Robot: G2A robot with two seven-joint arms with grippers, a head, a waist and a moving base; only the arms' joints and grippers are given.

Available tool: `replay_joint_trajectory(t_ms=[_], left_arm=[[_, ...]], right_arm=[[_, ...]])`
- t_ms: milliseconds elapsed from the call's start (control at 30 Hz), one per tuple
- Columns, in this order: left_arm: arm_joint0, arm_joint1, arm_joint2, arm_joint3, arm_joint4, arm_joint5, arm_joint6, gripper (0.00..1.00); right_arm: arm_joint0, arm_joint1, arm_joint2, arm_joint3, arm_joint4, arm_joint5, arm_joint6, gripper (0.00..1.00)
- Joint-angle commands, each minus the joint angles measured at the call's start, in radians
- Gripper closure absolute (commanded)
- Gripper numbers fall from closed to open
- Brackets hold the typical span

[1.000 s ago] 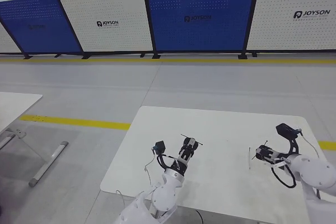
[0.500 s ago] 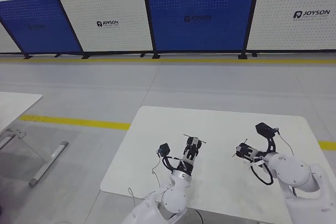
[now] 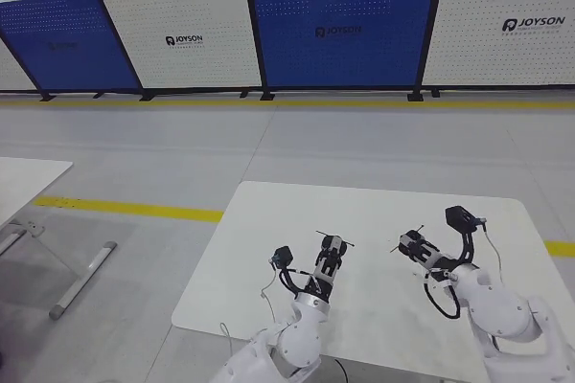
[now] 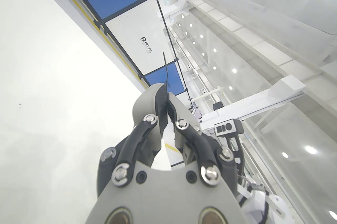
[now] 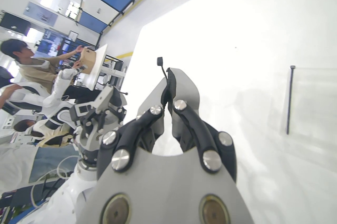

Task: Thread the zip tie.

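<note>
Right gripper has swung in from the right side of the table toward the middle over the last second. It now sits near the left gripper, with bare tabletop between them. The left gripper has edged only slightly toward it. From above, each gripper carries its own thin black zip tie over the near half of the table. The left tie lies crosswise at the left fingertips, and the right tie slants across the right fingertips. The two ties are apart, not touching.

At the left wrist, the pads are pressed together on the left tie. Its narrow strap sticks straight out past the fingertips into the air, with the white table alongside.

At the right wrist, the pads are likewise pinched on the right tie. A short length curves out beyond them and ends in the tie's square head. Farther off across the table, the left gripper shows with its tie. A spare tie lies flat and straight on the table, well apart from both grippers.
</note>
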Motion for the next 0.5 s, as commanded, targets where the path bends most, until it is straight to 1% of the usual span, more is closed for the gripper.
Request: replay_joint_trajectory(t_ms=[0,33,467], left_arm=[[0.0,-0.005,0.014,0.003,0.003,-0.001,-0.01,1.0],[-0.001,-0.008,0.02,0.004,-0.003,0.0,-0.019,1.0],[-0.002,-0.008,0.017,0.005,-0.006,0.0,-0.025,1.0]], right_arm=[[0.001,-0.001,-0.01,0.001,0.003,0.005,0.007,1.0],[0.001,-0.001,-0.01,0.001,0.003,0.005,0.007,1.0],[0.001,-0.001,-0.01,0.001,0.003,0.005,0.007,1.0]])
